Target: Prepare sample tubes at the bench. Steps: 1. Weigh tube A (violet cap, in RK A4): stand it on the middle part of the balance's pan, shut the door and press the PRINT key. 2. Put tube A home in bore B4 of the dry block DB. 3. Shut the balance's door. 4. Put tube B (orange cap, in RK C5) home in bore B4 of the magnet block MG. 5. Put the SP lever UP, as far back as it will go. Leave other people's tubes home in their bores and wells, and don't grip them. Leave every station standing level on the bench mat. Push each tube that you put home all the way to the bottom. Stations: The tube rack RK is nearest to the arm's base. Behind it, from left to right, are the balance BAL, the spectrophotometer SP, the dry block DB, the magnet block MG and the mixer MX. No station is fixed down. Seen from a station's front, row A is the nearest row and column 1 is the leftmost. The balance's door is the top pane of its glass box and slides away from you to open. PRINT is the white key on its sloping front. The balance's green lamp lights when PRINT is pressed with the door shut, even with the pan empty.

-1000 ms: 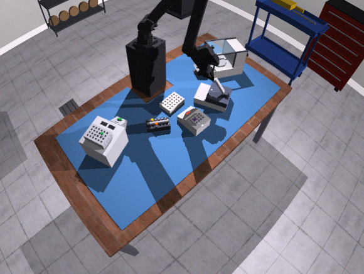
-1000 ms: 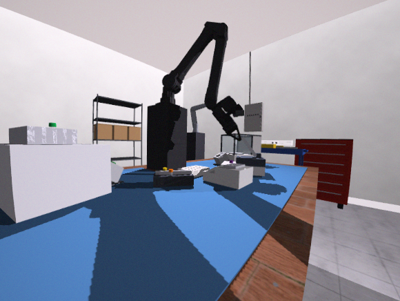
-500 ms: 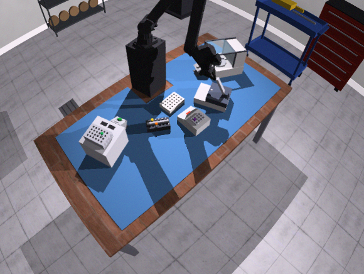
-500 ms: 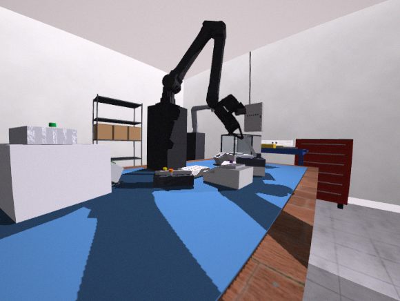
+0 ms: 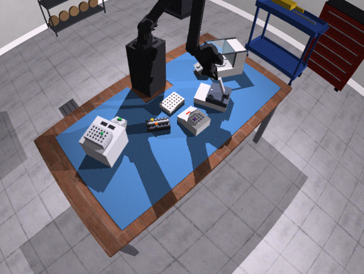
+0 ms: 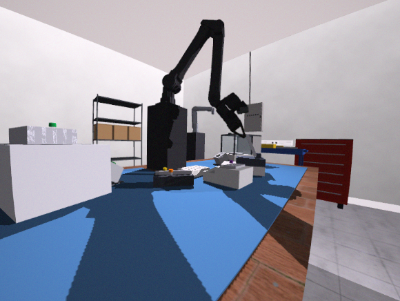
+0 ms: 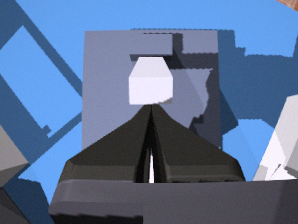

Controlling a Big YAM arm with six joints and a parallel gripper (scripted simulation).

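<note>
My closed claw is near the lever

I see the balance [image 5: 239, 70] [image 6: 256, 139] at the left of my claw [image 5: 216, 78] [image 6: 244, 137] [image 7: 151, 106]. Ahead of and below it stands the spectrophotometer [image 5: 202, 92] [image 6: 260, 171] [image 7: 100, 75]. The dry block [image 5: 196, 129] [image 6: 245, 178] is to its right, the magnet block [image 5: 158, 128] [image 6: 174, 181] farther right. The fingers are together, with nothing between. The pale lever [image 5: 221, 86] [image 6: 253, 148] [image 7: 151, 90] rises just beside their tips; contact I cannot tell. The violet cap [image 5: 194, 119] [image 6: 231, 161] sits in the dry block, the orange cap [image 5: 156, 124] [image 6: 171, 170] in the magnet block.
</note>
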